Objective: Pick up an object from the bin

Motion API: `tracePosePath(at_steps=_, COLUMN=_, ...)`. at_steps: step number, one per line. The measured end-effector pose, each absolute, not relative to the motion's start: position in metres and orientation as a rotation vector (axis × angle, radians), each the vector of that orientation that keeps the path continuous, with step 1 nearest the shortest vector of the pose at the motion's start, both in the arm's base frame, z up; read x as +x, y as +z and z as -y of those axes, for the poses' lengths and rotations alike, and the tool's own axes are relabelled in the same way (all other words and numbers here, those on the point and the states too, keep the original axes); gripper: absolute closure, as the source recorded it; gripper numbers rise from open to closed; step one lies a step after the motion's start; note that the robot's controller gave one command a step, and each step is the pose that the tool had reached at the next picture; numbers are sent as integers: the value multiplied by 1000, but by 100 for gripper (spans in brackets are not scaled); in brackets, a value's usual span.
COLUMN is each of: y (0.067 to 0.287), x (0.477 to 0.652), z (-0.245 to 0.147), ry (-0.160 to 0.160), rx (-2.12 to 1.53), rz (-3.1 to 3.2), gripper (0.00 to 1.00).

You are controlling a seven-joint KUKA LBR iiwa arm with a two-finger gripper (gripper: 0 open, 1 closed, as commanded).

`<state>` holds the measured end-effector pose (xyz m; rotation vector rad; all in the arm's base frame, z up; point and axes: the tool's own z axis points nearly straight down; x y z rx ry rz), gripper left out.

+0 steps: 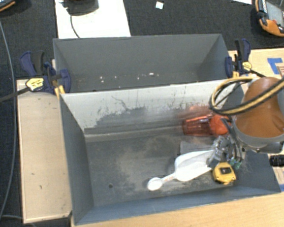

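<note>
No text readable, blue print on the cardboard at right too cropped to read

One white scoop, one yellow tape measure and one orange cup.

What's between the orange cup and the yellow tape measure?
The gripper sits between them, right beside the white spoon, in the camera view.
</note>
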<state>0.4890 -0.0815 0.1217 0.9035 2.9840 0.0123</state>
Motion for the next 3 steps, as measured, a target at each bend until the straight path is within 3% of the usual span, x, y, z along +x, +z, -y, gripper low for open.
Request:
tracePosePath(at_steps=2, y=142, x=490, z=82, ry=13, rx=897, rz=-2981, gripper=100)
tracePosePath(at_steps=3, y=172, x=489, z=82, ry=13, rx=892, rz=-2986, gripper=100)
